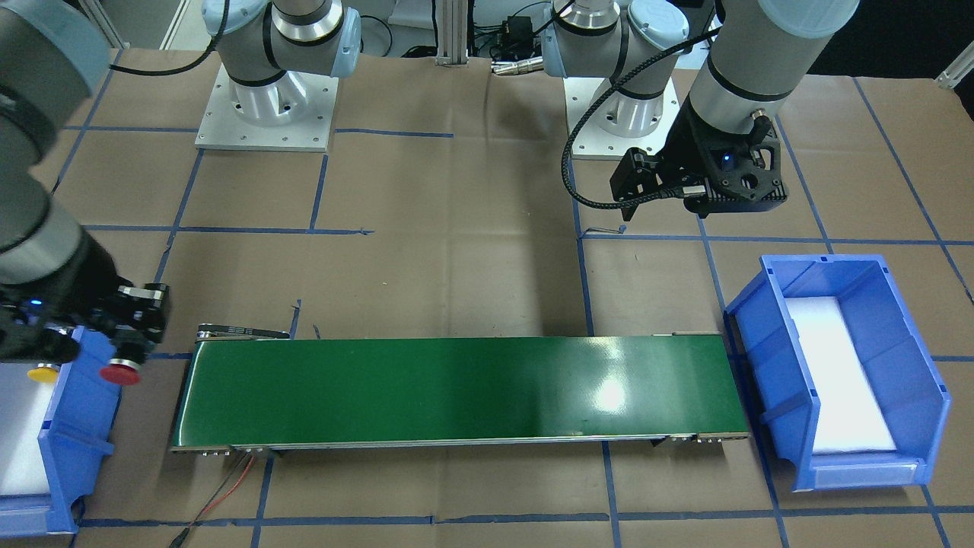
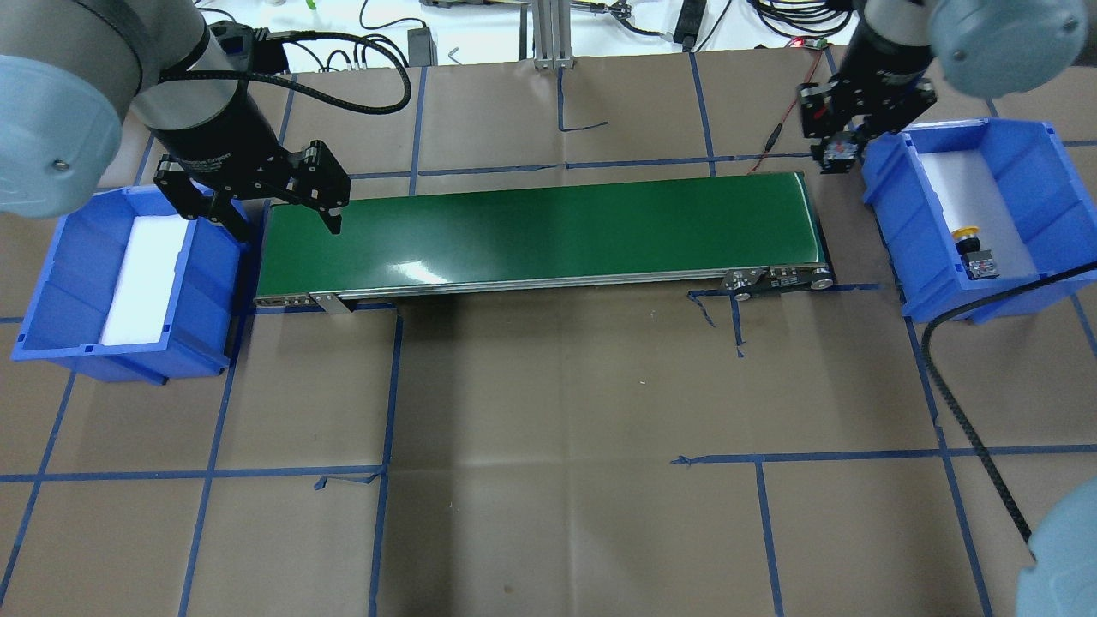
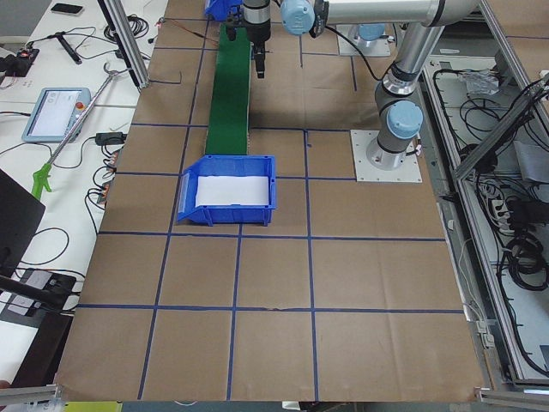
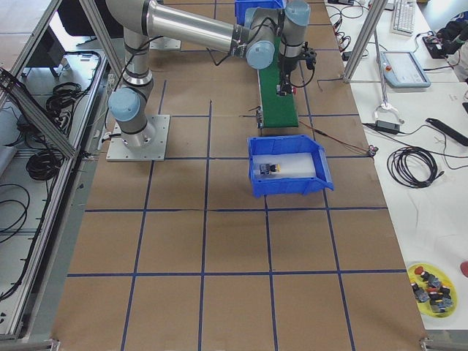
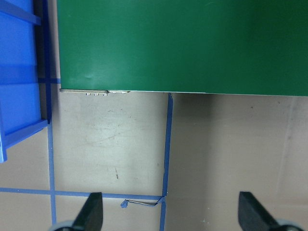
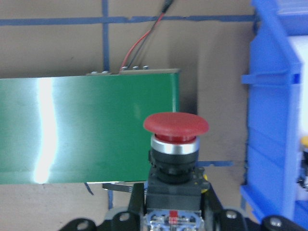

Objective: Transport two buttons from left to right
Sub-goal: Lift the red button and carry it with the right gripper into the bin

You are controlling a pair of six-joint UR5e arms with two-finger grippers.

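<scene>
Overhead exterior cam showed the right gripper [image 2: 838, 152] hanging over the gap btw the green belt [image 2: 531, 236] and the right bin [image 2: 887, 184], not over the bin itself. That was the risky bit. If the jaws let go there, the red button [image 6: 176, 127] would prob. drop on the brown table [image 2: 557, 411], or hit the bin's near wall and bounce off. If the arm went toward 3 o'clock too low, the button's boxy body could bump the bin rim and get knocked crooked or pulled out of the grip. The cap is round, so I think it could also roll when it lands, maybe into the yellow button [image 2: 973, 248] w/ a clack.

Right wrist cam showed the red button's black body squeezed btw the jaws, so the right gripper was clamped on it. The red cap stuck out past the tips, away from the wrist. From the button, the belt end was at 9 o'clock and the bin wall at 3 o'clock, near but not touching.

The yellow button lay inside the right bin on the white pad [image 2: 960, 188], at abt 4 o'clock from the right gripper in the overhead cam, well apart from it.

The left gripper [image 5: 172, 214] had its jaws wide apart and held nothing. It hung by the belt's other end, w/ the left bin [image 2: 51, 283] at its 9 o'clock.
</scene>
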